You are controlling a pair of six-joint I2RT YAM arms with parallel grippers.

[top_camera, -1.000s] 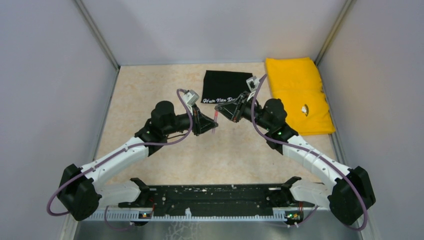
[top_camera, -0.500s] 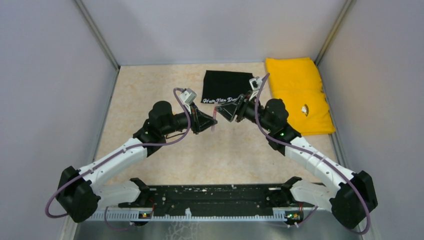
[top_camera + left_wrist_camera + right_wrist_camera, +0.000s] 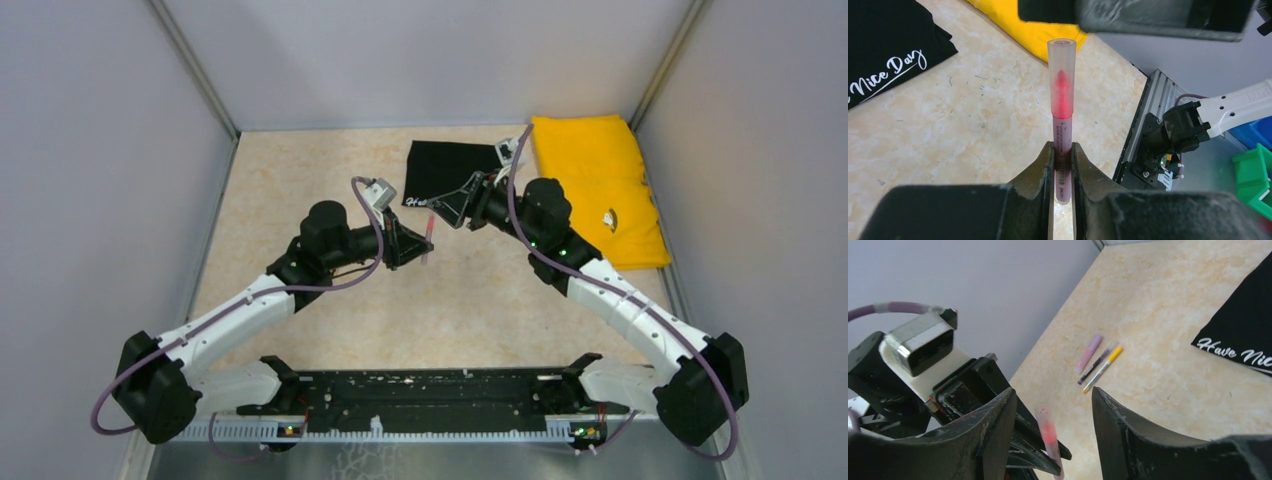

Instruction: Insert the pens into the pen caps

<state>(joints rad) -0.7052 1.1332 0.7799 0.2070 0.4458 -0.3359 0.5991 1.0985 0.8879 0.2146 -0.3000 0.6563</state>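
Note:
My left gripper point(image 3: 1063, 167) is shut on the barrel of a reddish-pink pen point(image 3: 1063, 135) and holds it upright above the table. A clear frosted cap point(image 3: 1062, 65) sits over its red tip. In the top view the left gripper point(image 3: 418, 245) and the pen point(image 3: 428, 236) are mid-table. My right gripper point(image 3: 1053, 427) is open and empty, its fingers apart on either side of the capped pen point(image 3: 1049, 437) without touching it; in the top view it point(image 3: 447, 207) is just beyond the pen. A pale pink pen point(image 3: 1089, 352), a dark purple-capped pen point(image 3: 1097, 363) and a yellow-capped pen point(image 3: 1104, 368) lie together on the table.
A black cloth with white lettering point(image 3: 450, 165) lies at the back centre and a yellow cloth point(image 3: 595, 190) at the back right. Grey walls enclose the table on three sides. The black rail point(image 3: 430, 400) of the arm bases runs along the near edge.
My right gripper has drawn back from the pen toward the far side and now stands open. My left gripper has kept hold of the capped pen and barely moved.

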